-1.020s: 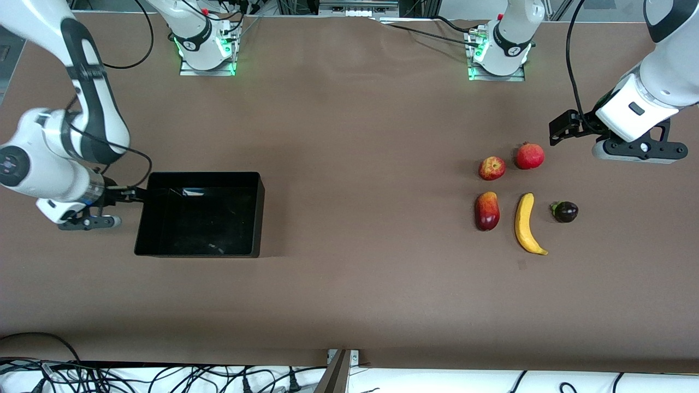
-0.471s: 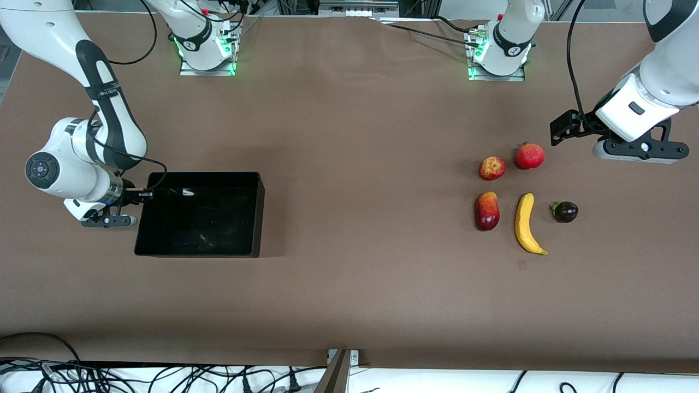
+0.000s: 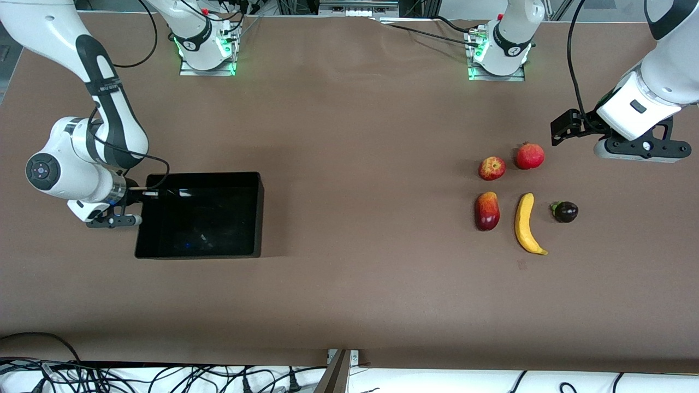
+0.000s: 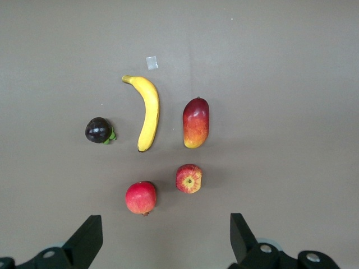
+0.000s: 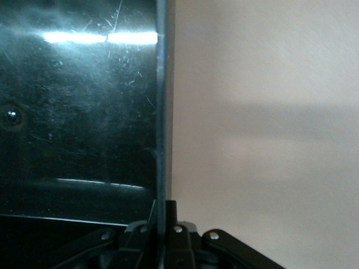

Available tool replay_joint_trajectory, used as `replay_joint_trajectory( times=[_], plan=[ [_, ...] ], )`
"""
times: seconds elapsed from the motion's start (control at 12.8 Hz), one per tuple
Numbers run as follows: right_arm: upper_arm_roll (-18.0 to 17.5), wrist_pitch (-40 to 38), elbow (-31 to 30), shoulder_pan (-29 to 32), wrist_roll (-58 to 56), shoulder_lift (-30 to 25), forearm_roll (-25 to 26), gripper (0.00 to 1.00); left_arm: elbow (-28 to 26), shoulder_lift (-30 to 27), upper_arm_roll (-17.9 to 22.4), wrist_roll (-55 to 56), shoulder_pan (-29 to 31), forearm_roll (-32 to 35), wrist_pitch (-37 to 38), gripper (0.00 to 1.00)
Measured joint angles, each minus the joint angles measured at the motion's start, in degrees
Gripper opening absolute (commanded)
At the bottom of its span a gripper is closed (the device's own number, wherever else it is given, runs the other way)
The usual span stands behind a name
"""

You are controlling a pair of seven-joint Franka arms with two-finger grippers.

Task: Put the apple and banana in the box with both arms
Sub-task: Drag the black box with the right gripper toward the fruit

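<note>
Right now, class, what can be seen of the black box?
The box is a shallow rectangular bin, glossy black like plastic, scratched inside and empty. It sits flat on the table toward the right arm's end. The right claw is shut on its end wall; no fruit touches it.

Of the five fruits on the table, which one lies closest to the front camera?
The banana: its lower tip reaches nearer that camera than the red-and-yellow elongated fruit and the dark purple fruit beside it.
</note>
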State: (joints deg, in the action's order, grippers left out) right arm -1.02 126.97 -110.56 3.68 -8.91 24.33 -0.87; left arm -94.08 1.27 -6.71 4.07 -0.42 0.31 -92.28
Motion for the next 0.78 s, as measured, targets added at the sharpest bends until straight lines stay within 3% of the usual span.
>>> replay_joint_trajectory(
  times=[0.24, 0.55, 0.78],
  plan=[
    [-5.05, -7.79, 8.52, -3.60, 2.01, -0.39, -1.00, 0.00, 0.02, 0.02, -0.08, 0.00, -0.07, 0.00, 0.00, 1.00],
    [-5.88, -11.01, 16.23, -17.95, 16.03, 1.76, -4.66, 0.00, 0.06, 0.02, -0.15, 0.00, -0.13, 0.00, 0.00, 1.00],
    [-5.96, -9.69, 23.60, -30.33, 33.18, 8.70, -4.66, 0.00, 0.09, 0.04, -0.17, 0.00, -0.14, 0.00, 0.00, 1.00]
  ],
)
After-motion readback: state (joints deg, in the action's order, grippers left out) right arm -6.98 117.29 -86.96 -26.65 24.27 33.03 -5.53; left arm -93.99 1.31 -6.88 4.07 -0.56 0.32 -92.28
